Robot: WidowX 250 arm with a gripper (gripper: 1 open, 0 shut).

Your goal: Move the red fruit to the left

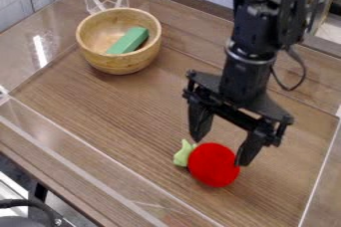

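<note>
The red fruit (214, 165) is a small round bright-red ball with a light-green stem on its left, lying on the wooden table near the front right. My gripper (226, 141) hangs pointing down directly over it, its black fingers (201, 123) spread wide with nothing between them. The fingertips sit beside the ball, one on each side; I cannot tell whether they touch it.
A wooden bowl (96, 58) holding a flat green piece (128, 41) stands at the back left. A low clear plastic wall (80, 176) runs along the table's front and sides.
</note>
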